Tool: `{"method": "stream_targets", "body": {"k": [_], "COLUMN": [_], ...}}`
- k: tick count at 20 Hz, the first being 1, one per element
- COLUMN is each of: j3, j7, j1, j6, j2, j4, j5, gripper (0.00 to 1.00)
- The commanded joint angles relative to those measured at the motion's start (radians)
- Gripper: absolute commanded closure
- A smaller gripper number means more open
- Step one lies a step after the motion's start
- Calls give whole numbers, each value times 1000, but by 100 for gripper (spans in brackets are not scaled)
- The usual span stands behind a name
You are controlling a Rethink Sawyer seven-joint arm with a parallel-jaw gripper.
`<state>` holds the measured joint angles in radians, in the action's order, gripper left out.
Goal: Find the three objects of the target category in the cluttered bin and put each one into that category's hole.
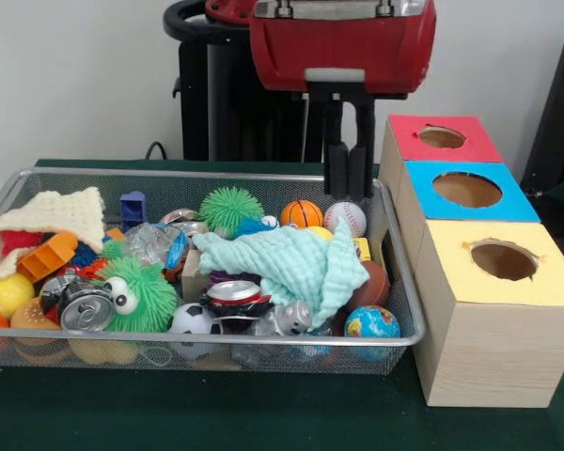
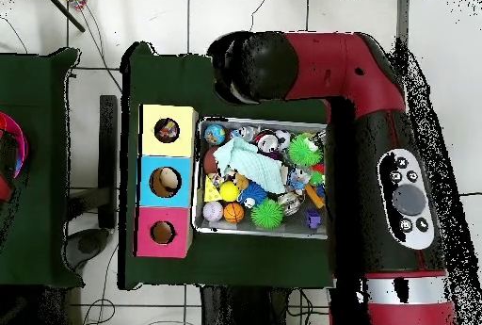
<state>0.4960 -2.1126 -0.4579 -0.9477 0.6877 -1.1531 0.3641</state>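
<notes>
The wire mesh bin [image 1: 263, 340] sits on the green table, full of clutter; it also shows in the overhead view [image 2: 264, 234]. One crumpled silvery wrapper with blue and red print [image 1: 160, 242] lies left of the middle, partly under other things. I see no other wrappers for certain. The yellow-topped hole [image 1: 504, 260] is in the nearest box to the right of the bin; in the overhead view [image 2: 167, 131] something mottled shows inside it. My gripper [image 1: 348, 174] hangs upright high above the bin's near edge, shut and empty. In the overhead view the arm hides it.
Blue-topped hole [image 1: 467, 189] and red-topped hole [image 1: 442, 137] stand behind the yellow one. In the bin: a mint cloth [image 1: 282, 263], a cream knitted cloth [image 1: 61, 214], green spiky balls [image 1: 232, 209], crushed cans [image 1: 85, 305], a basketball [image 1: 302, 213], a baseball [image 1: 345, 218].
</notes>
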Motion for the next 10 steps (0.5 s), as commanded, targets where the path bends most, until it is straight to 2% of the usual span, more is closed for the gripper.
{"method": "stream_targets", "body": {"k": [1, 10], "j3": [83, 86], "j7": [284, 250], "j1": [-26, -32], "j6": [-4, 85], "j2": [-57, -67], "j4": [-94, -127], "j5": [16, 48], "gripper": [100, 100]}}
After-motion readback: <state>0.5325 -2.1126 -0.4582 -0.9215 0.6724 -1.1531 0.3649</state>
